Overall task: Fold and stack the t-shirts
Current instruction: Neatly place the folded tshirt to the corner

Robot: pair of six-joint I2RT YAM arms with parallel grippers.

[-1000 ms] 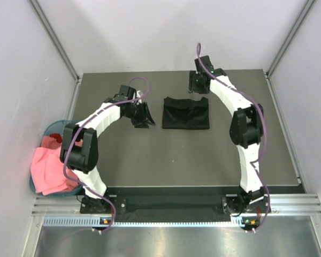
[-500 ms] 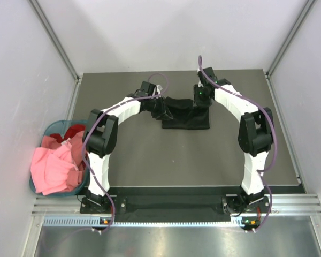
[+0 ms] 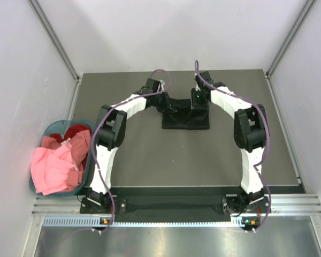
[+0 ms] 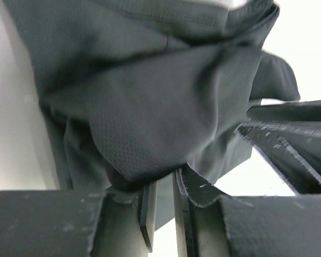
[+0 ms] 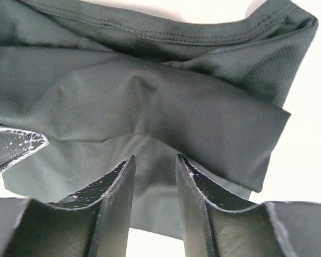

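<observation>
- Your left hand (image 4: 163, 181) looks pinched shut on the far-left corner of the black shirt (image 3: 185, 118), which lies mid-surface (image 3: 176, 158).
- Your right hand (image 5: 154, 161) is parted over the far-right corner; close it on both layers, then lift evenly.

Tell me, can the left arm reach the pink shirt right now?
Probably not yet: the left hand is shut on the black shirt. Once it lets go, nothing seems to block the pink shirt.
</observation>
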